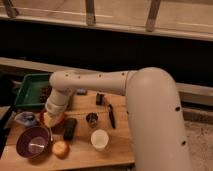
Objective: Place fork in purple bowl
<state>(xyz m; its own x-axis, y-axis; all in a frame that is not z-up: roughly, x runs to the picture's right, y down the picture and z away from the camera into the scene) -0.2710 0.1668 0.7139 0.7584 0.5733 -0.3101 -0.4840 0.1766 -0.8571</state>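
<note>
The purple bowl (33,141) sits at the front left of the wooden table, with a pale glint on its glossy inside. My gripper (49,120) hangs just above and to the right of the bowl's rim, over the red-orange bowl (56,121), which it mostly covers. It is shut. I can make out the fork; its thin pale shaft sticks down from the fingertips toward the purple bowl's rim.
A green tray (28,90) stands at the back left, with a pale bluish dish (24,118) in front of it. A dark block (70,128), a metal cup (91,119), a white cup (99,139), an orange fruit (60,148) and a dark-handled knife (111,116) lie to the right.
</note>
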